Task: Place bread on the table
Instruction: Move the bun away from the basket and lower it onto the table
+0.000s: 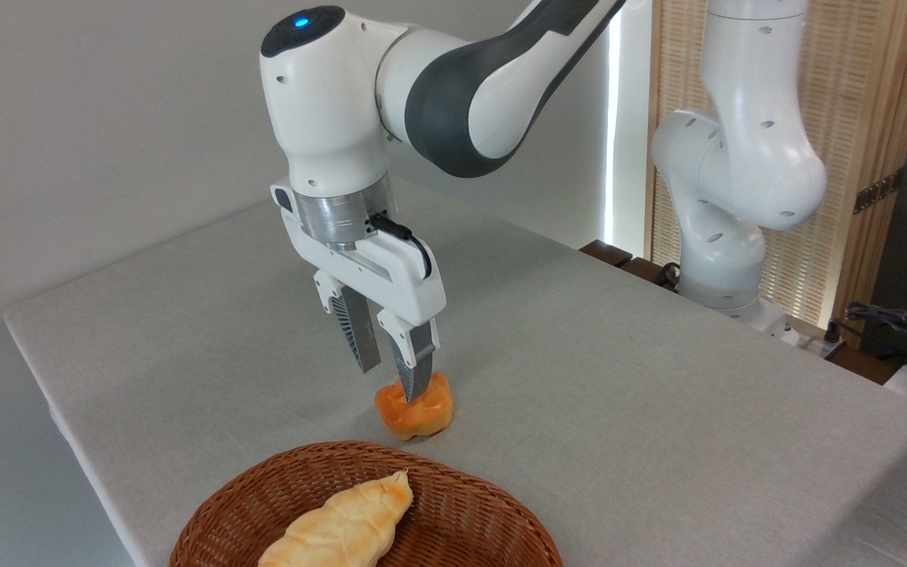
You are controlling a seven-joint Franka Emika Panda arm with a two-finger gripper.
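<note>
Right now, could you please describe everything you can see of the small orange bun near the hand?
The small round orange-golden bun has a folded, knotted top and a smooth, glossy-looking crust. It rests on the light grey cloth-topped table, just beyond the rim of the brown woven wicker basket and outside it. The robot's white hand hangs directly above, fingers parted; one fingertip overlaps the bun's top, though contact cannot be confirmed.

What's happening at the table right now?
The arm's tool hangs just over the orange bun, which sits on the grey table just beyond the basket. The jaws look spread; one finger crosses the bun, and contact can't be judged. A pale pastry lies in the basket.
</note>
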